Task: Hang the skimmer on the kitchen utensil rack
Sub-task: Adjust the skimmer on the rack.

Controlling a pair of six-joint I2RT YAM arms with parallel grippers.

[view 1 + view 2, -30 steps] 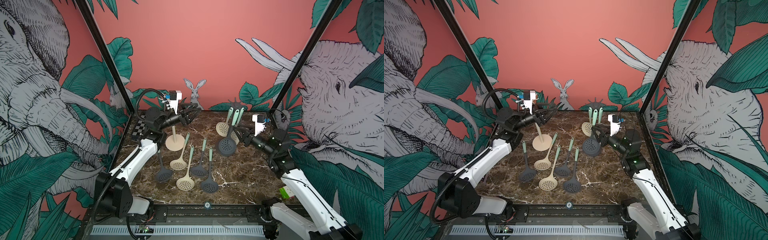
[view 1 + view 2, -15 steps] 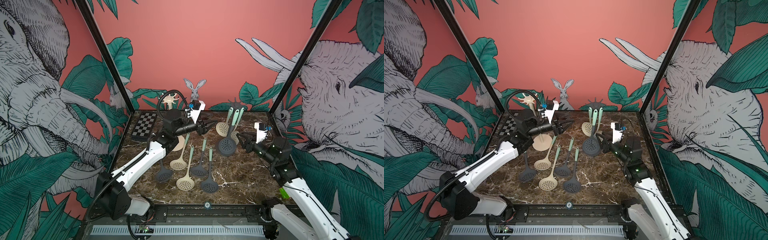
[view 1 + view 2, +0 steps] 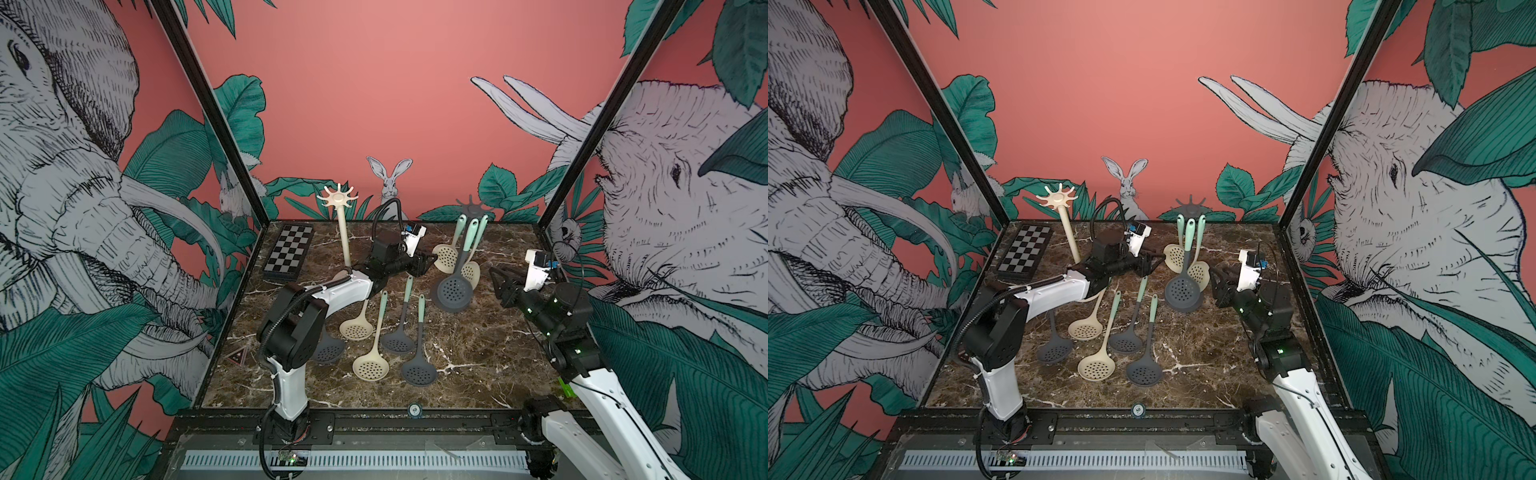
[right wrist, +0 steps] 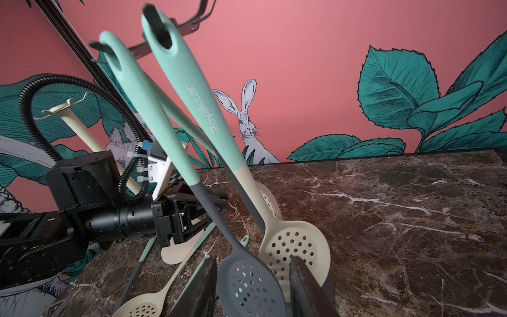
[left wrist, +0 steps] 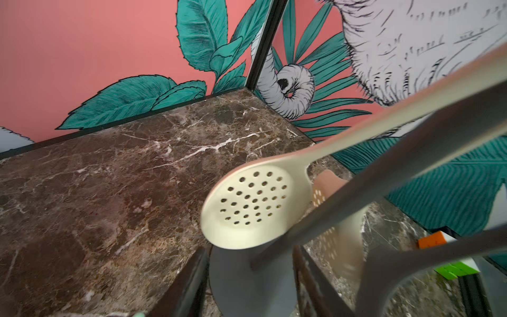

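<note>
Left tool [image 3: 430,262] beside the grey rack [image 3: 471,205] — jaws apart, seemingly empty.

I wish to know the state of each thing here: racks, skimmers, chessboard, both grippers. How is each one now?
grey rack: upright, carries three skimmers.
hung skimmers: hanging by their handle holes.
beige rack: upright, hooks empty.
loose skimmers: five, lying flat on the table.
chessboard: lying flat.
left gripper: open, empty.
right gripper: open, empty.
</note>
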